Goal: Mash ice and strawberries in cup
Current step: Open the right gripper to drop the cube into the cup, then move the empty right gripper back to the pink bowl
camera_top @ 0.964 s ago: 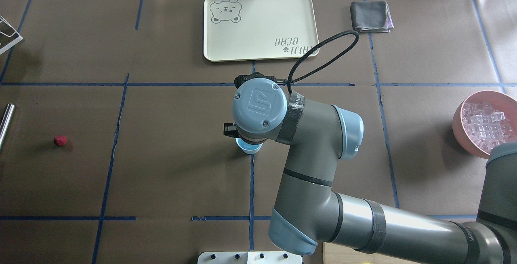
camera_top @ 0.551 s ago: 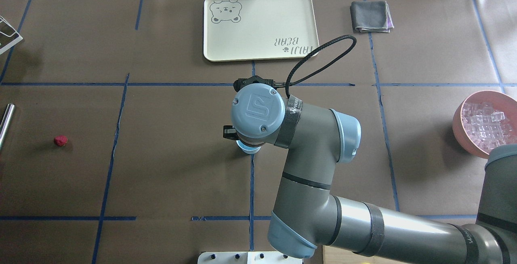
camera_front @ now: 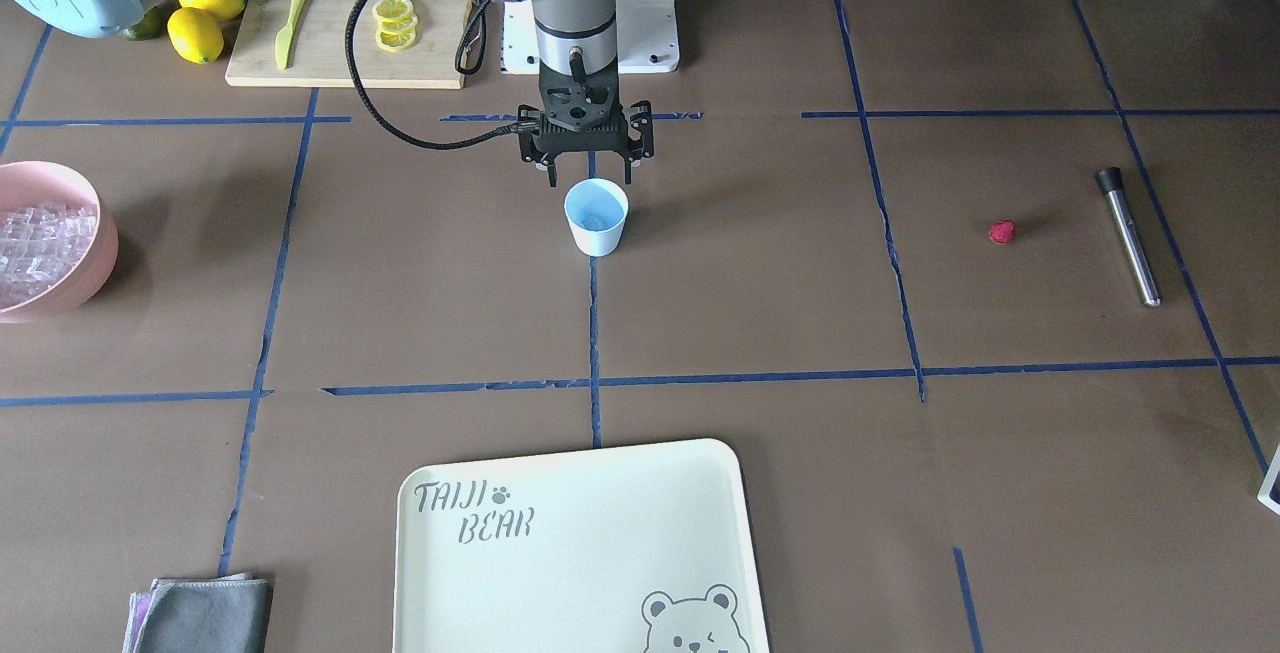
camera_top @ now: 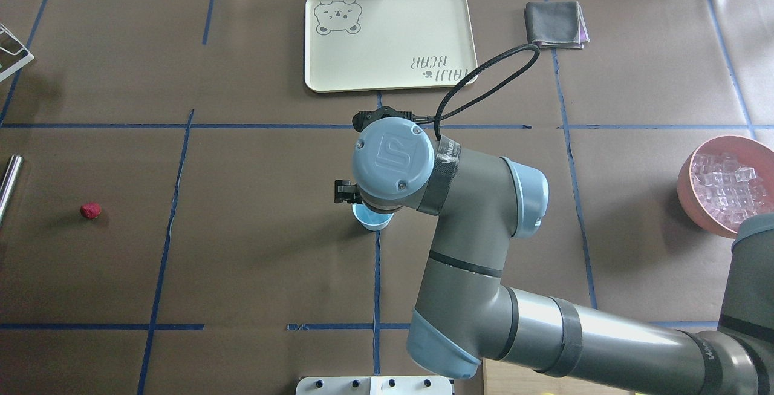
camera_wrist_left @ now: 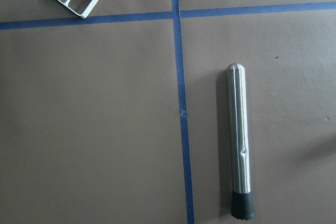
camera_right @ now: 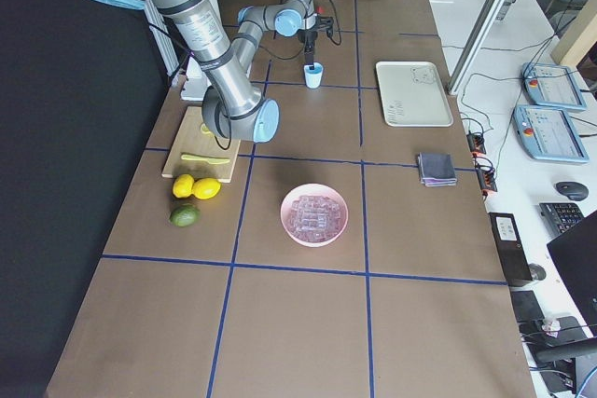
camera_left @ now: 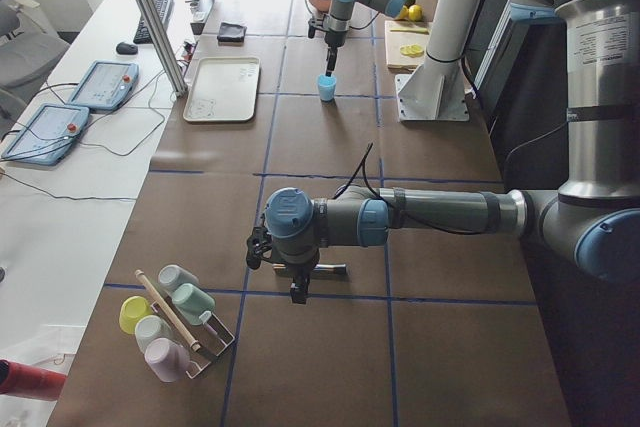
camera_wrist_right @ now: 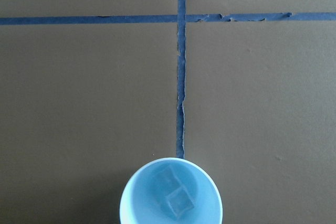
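1. Two ice cubes (camera_wrist_right: 174, 193) lie in the cup (camera_front: 597, 231), mid-counter (camera_front: 760, 273), well away from every edge.
2. Right end effector (camera_front: 589, 173) hangs released over it.
3. Strawberry (camera_front: 1001, 231) sits well apart; I can't tell the left end effector's (camera_left: 298, 294) grip.

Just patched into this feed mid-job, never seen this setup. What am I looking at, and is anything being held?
Two robot arms work at one table, filmed from above, from the front, from both ends, and by a camera on each wrist. The right gripper hangs open above the blue cup, holding nothing; its wrist camera looks into the cup, where two ice cubes lie. The left gripper hangs over a metal rod; whether it is open I cannot tell. The strawberry lies on the table near that rod, not yet in the cup. A pink bowl of ice, a tray and lemons also lie out.
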